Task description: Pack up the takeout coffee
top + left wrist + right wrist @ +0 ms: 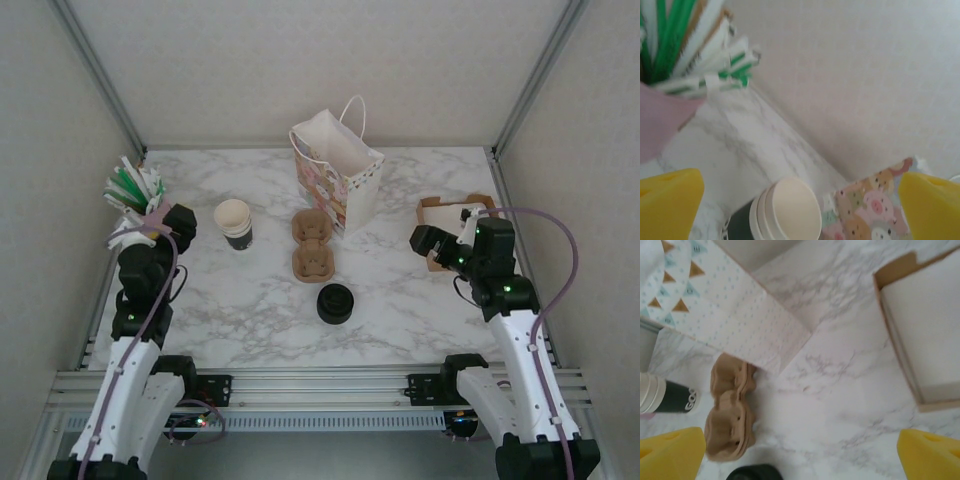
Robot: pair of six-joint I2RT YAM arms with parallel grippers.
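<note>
Left wrist view: left claw [800, 210] spread wide, cream-white paper cup with black lower band [790, 217] straight ahead, near, upright, lidless. Well apart lies black round plastic lid [335, 303], left of right claw [425, 240], also spread. Left arm nearer cup.

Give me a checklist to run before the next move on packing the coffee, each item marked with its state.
1. Open left fingers: ok.
2. Open right fingers: ok.
3. Upright cup, nothing touching it: ok.
4. Lid on the cup: not ok; the black lid lies apart on the table.
5. Upright bag, mouth open: ok.
6. Empty carrier pockets: ok.
</note>
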